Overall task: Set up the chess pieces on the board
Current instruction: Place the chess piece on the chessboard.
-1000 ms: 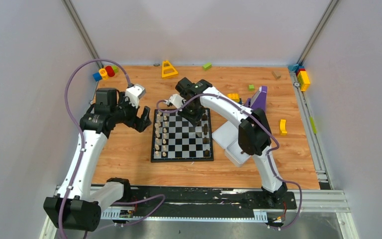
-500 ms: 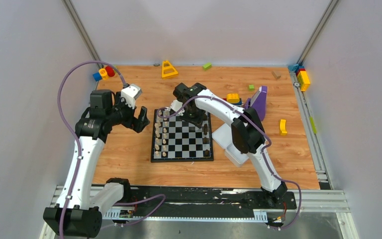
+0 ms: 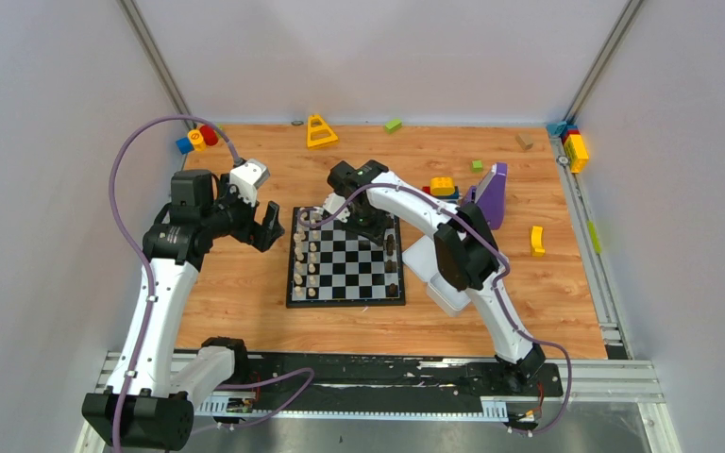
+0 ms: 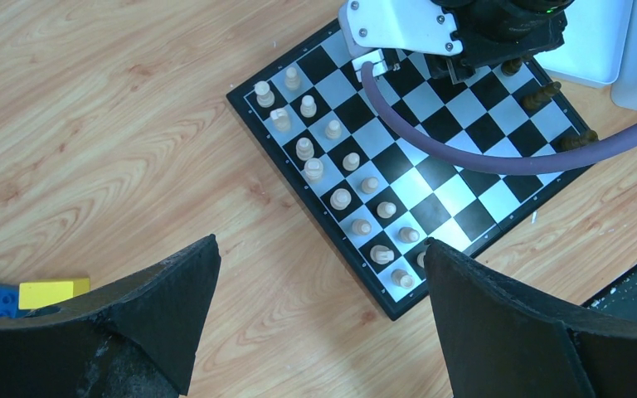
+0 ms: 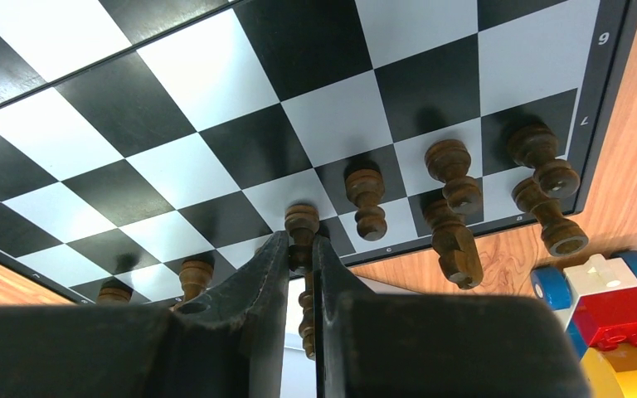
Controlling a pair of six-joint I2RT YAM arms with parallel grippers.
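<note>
Right gripper (image 5: 301,253) is closed almost fully, and a dark piece (image 5: 302,222) is pinched upright between its fingers. It is held low over the far end of the board (image 3: 354,274), one row in from the board's right edge. Whether the piece's base touches the square cannot be told.

The other dark pieces (image 5: 452,178) are stood along the board's right edge, all of them upright. Cream pieces (image 4: 340,178) are lined up in two rows along the board's left edge.

The board is laid flat near the middle of the table (image 3: 245,293), and a white tray (image 3: 427,257) is set against the board's right edge.

Left gripper (image 4: 319,249) is spread wide with nothing held, and is parked above the table just off the board's far left corner.

Toy blocks (image 3: 197,139) are scattered along the table's far edge.
</note>
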